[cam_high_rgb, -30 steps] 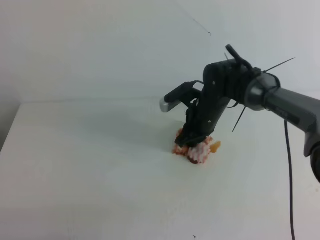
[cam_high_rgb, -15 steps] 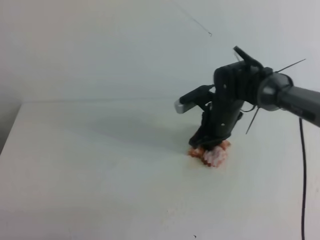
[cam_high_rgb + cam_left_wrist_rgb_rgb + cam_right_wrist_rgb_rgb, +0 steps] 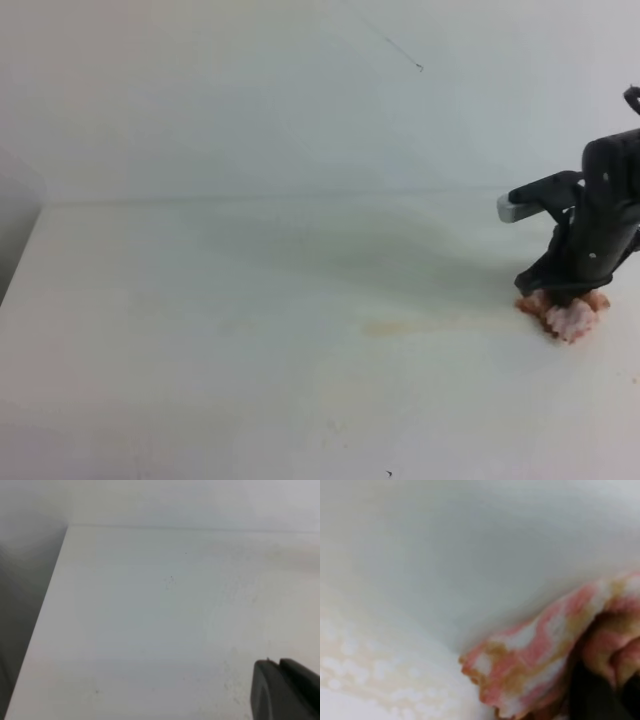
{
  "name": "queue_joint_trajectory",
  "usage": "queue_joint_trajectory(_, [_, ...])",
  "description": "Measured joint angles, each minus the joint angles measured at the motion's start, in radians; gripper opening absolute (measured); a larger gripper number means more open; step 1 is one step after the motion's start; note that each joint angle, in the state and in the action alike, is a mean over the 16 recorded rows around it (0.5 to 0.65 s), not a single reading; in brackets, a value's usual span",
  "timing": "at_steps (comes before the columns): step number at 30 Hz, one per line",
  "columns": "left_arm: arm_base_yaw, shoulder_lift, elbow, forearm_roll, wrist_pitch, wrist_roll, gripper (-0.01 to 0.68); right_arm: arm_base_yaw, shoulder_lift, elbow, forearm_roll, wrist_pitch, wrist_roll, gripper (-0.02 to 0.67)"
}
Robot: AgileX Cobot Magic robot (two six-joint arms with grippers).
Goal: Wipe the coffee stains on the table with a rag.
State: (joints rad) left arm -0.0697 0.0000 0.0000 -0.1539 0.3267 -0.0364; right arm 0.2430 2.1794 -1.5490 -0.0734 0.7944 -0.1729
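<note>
My right gripper (image 3: 562, 297) is shut on the rag (image 3: 565, 314), a bunched pink-and-white cloth with tan stains, and presses it on the white table (image 3: 200, 330) at the far right. The right wrist view shows the rag (image 3: 545, 655) close up, crumpled under a dark finger (image 3: 592, 697). The amber blot no longer shows as a blot; a faint tan smear (image 3: 400, 326) runs across the table from the middle toward the rag. A pale wet streak (image 3: 365, 675) also shows in the right wrist view. Only a dark finger (image 3: 280, 687) of my left gripper shows, above bare table (image 3: 150, 630).
The table's left edge (image 3: 42, 625) drops off to a grey floor. A pale wall (image 3: 250, 90) stands behind the table's back edge. A tiny dark speck (image 3: 389, 474) lies near the front.
My right gripper has dragged the rag to the right across the table, from the middle to the far right. The amber blot beside the rag is gone, leaving a faint smear.
</note>
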Motion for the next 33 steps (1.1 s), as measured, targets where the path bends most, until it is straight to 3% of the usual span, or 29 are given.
queue_joint_trajectory(8, [0.0,0.0,0.0,0.0,0.0,0.0,0.0,0.063,-0.019,0.067,0.036,-0.096,-0.009,0.033])
queue_joint_trajectory(24, [0.0,-0.002,0.003,0.0,-0.001,-0.001,0.0,0.549,0.001,0.074,0.146,-0.256,-0.047,0.03])
queue_joint_trajectory(29, [0.0,-0.002,0.003,0.0,-0.001,0.0,0.0,0.6,-0.008,0.078,0.126,-0.248,-0.05,0.028])
queue_joint_trajectory(33, [0.0,0.0,0.0,0.0,0.0,0.0,0.0,0.568,-0.023,0.101,0.105,-0.256,-0.038,0.028])
